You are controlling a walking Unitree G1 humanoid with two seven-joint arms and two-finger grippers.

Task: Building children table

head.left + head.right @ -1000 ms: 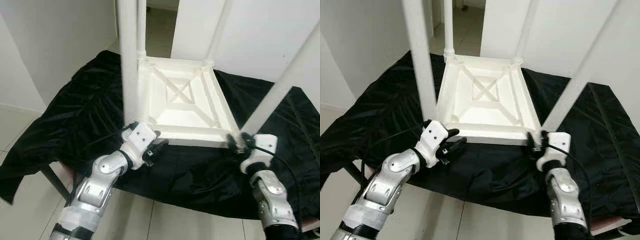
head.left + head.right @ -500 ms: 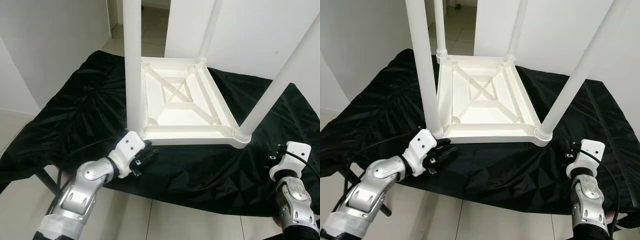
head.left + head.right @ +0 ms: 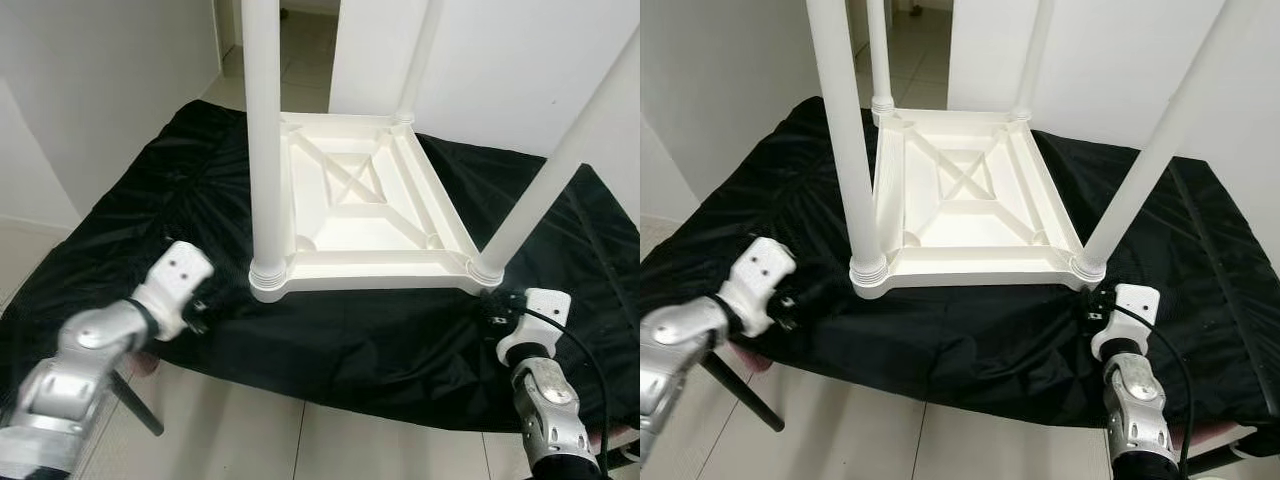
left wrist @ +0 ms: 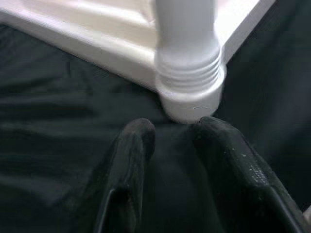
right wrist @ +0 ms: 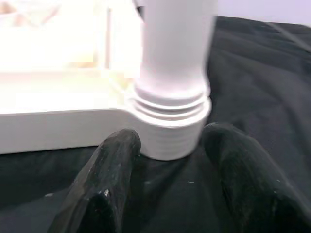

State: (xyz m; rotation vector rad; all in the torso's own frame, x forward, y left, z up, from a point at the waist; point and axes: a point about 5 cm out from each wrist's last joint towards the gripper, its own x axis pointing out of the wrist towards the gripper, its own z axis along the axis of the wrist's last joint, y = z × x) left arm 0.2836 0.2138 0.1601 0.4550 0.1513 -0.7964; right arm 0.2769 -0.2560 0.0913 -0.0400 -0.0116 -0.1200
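The white children's table [image 3: 360, 215] lies upside down on a black cloth [image 3: 150, 200], its legs standing up. My left gripper [image 3: 196, 312] hovers over the cloth, a short way left of the near-left leg [image 3: 263, 150]. In the left wrist view its fingers [image 4: 138, 138] are open and empty, pointing at that leg's ribbed base [image 4: 189, 92]. My right gripper [image 3: 492, 305] sits at the foot of the near-right leg [image 3: 545, 190]. Its open fingers [image 5: 119, 145] flank the leg's ribbed collar [image 5: 170, 131]; I cannot tell if they touch it.
The cloth hangs over the front edge of a low stand whose dark metal leg [image 3: 740, 390] shows below on the left. Pale tiled floor [image 3: 330, 440] lies in front. White walls close in on both sides, with a doorway [image 3: 920, 40] behind.
My left gripper has pulled away leftward from the near-left corner. My right gripper has come back in from the right to the near-right leg's base.
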